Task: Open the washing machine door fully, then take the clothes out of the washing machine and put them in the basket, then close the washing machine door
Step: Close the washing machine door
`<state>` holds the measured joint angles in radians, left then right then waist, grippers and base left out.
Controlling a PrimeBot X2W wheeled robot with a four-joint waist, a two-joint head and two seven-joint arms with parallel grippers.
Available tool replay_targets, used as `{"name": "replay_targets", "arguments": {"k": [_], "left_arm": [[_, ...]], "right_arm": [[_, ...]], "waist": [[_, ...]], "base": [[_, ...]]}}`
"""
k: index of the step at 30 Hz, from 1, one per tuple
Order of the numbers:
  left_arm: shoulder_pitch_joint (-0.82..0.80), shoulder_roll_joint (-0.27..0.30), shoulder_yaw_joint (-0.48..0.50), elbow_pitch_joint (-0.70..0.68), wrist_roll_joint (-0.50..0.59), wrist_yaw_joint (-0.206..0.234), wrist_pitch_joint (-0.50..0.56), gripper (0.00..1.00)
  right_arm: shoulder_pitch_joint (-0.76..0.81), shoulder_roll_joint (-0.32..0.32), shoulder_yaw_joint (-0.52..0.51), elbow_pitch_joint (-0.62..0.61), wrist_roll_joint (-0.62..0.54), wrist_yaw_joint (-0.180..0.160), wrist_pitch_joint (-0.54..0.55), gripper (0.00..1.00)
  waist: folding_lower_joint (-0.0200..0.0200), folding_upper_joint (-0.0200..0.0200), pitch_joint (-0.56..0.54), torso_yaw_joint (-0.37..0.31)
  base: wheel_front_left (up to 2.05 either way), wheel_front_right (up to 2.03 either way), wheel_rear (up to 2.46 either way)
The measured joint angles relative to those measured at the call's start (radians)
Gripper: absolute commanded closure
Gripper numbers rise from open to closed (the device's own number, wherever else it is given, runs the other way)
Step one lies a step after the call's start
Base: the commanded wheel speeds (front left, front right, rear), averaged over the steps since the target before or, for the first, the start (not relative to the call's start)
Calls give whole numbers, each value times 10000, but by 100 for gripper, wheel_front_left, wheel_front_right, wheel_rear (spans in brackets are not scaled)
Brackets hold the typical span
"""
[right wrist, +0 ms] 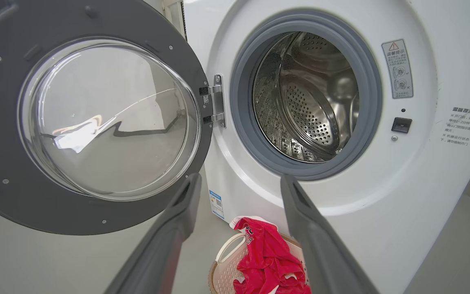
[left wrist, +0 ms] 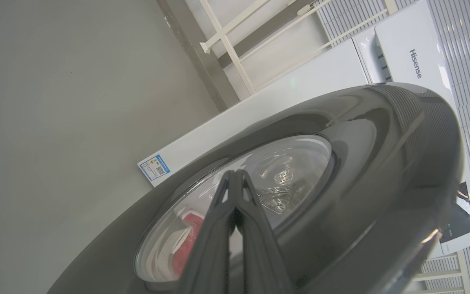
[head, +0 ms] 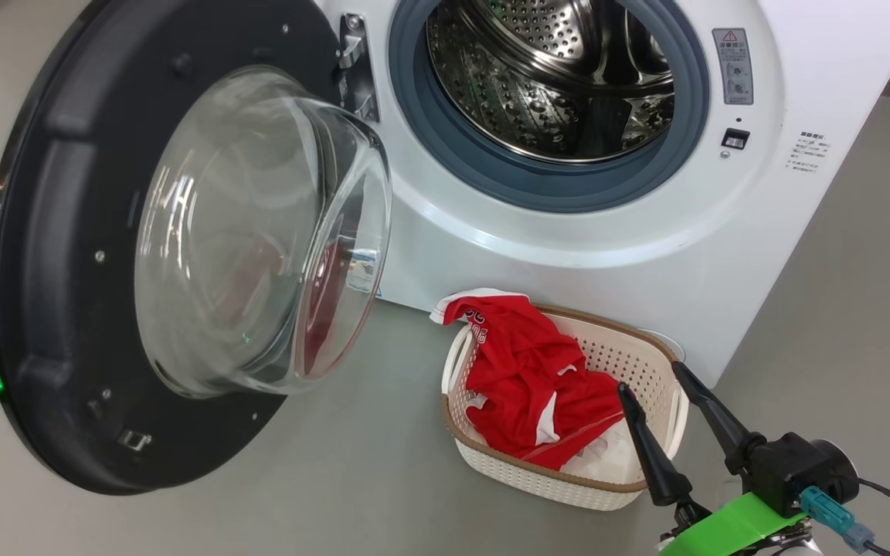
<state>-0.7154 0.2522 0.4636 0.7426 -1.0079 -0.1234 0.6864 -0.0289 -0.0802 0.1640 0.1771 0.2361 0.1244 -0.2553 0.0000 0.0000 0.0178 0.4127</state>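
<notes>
Over on the left of the washing machine [head: 568, 239], the left gripper [left wrist: 235, 176] has its two dark fingers pressed tight together, tip against tip. The arm reaches in behind the washing machine door [head: 59, 278], and those fingers lie low along the glossy black outer face, tips up over the round window. Whether they actually touch it, I cannot tell. A patch of red shows through the glass.

The door itself hangs wide open, swung out to the left of the machine on its hinge [head: 354, 62], inner side toward the head camera and the clear glass bowl [head: 259, 232] bulging forward.

Right of the hinge, the grey gasket [head: 538, 189] rings the mouth, and the perforated steel drum [head: 538, 85] gleams inside.

Down at the foot of the machine, just below the opening, sits the basket [head: 630, 351] on the floor [head: 337, 479]. The clothes [head: 530, 371] are in it, red with white trim, one white edge draped over the rim nearest the machine.

And on the right, in front of the machine, the right gripper [head: 652, 377] has its fingers spread wide with nothing between them. The arm angles up toward the machine from low right, tips over the basket's right end, green tape [head: 731, 525] wrapped at the wrist.
</notes>
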Motion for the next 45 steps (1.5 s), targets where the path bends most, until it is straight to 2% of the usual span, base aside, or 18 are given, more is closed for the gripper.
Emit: {"name": "replay_targets", "arguments": {"k": [8, 20, 27, 45], "left_arm": [[553, -495, 259, -1304, -644, 52, 522, 100], [1313, -1526, 360, -3200, -1290, 886, 1116, 100], [1824, -2015, 61, -4464, -1557, 1273, 1551, 100], [2915, -2169, -884, -5626, -2343, 1881, 1651, 100]], "right_arm": [[2, 79, 6, 4, 0, 0, 0, 0], [2, 86, 6, 48, 0, 0, 0, 0], [2, 130, -10, 58, 0, 0, 0, 0], [15, 176, -6, 82, 2, 0, 0, 0]], "waist": [[0, 0, 47, -10], [0, 0, 135, -194], [0, 0, 174, -323], [0, 0, 7, -834]], "base": [[0, 0, 0], [0, 0, 0], [0, 0, 0], [0, 0, 0]]}}
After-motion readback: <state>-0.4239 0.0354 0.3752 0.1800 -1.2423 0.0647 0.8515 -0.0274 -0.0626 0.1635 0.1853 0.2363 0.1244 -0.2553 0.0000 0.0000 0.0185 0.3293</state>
